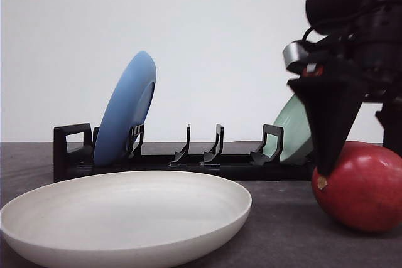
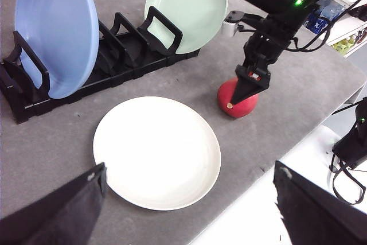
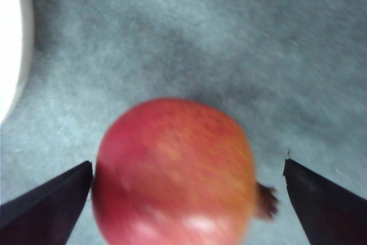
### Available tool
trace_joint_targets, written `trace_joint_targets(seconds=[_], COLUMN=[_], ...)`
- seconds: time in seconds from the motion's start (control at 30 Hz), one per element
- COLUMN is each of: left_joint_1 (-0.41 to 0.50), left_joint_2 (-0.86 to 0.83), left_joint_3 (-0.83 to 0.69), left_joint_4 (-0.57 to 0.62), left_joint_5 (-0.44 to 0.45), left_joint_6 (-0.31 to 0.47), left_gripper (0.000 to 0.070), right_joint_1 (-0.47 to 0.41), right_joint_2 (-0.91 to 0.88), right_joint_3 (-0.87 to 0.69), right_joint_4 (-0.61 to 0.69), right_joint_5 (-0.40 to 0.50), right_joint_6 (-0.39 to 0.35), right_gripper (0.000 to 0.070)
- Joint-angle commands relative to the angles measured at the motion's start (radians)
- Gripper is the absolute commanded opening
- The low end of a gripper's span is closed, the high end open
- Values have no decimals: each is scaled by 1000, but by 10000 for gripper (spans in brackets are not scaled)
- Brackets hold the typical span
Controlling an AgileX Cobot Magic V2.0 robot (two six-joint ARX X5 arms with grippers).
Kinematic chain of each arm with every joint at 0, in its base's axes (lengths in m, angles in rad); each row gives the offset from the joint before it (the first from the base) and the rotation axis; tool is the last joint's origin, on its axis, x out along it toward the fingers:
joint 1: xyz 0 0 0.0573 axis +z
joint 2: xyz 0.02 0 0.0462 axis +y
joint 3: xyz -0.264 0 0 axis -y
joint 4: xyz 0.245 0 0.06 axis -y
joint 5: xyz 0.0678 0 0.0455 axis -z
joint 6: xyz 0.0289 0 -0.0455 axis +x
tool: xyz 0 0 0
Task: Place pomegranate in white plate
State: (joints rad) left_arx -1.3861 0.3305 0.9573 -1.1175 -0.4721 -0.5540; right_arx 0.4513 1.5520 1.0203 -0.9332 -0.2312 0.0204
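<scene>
The pomegranate (image 1: 367, 186) rests on the grey table right of the white plate (image 1: 125, 218), not touching it. My right gripper (image 1: 355, 161) reaches down over the fruit and is open, one black finger on each side. In the right wrist view the pomegranate (image 3: 172, 170) lies between the fingers (image 3: 46, 205), with its brown crown toward the other finger, and a sliver of the white plate (image 3: 11, 38) shows. In the left wrist view my left gripper (image 2: 190, 169) hangs open and empty above the near part of the white plate (image 2: 157, 150). The pomegranate (image 2: 238, 98) lies beyond, under the right gripper (image 2: 249, 90).
A black dish rack (image 2: 123, 61) stands behind the white plate, holding a blue plate (image 2: 54, 27) at one end and a pale green plate (image 2: 186, 7) at the other. The table edge (image 2: 287, 136) runs close past the fruit.
</scene>
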Motion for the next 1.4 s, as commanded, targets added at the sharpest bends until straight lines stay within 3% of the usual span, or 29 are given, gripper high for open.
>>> trace_joint_targets(seconds=[0.0, 0.33, 0.43, 0.57, 0.63, 0.97, 1.23, 1.37], left_joint_1=[-16, -16, -16, -16, -16, -16, -16, -16], left_joint_2=[2, 2, 2, 2, 2, 2, 2, 2], left_joint_3=[6, 6, 6, 6, 6, 6, 6, 6], left_joint_4=[11, 10, 10, 11, 11, 15, 14, 13], left_joint_5=[-2, -2, -2, -3, -3, -3, -45, -47], left_joint_6=[-9, -10, -11, -11, -12, -11, -8, -8], left_gripper=[556, 556, 556, 556, 556, 556, 556, 556], right_joint_1=[17, 74, 77, 77, 77, 122, 286, 372], right_joint_2=[27, 42, 42, 42, 42, 42, 99, 156], right_joint_3=[13, 13, 13, 13, 14, 170, 375, 402], right_joint_4=[9, 6, -4, -3, -1, -39, -21, 58], right_joint_5=[4, 30, 30, 33, 52, 48, 24, 21], right_joint_6=[-22, -24, -23, -17, -5, 36, 109, 138], right_gripper=[700, 698, 636, 488, 447, 448, 448, 448])
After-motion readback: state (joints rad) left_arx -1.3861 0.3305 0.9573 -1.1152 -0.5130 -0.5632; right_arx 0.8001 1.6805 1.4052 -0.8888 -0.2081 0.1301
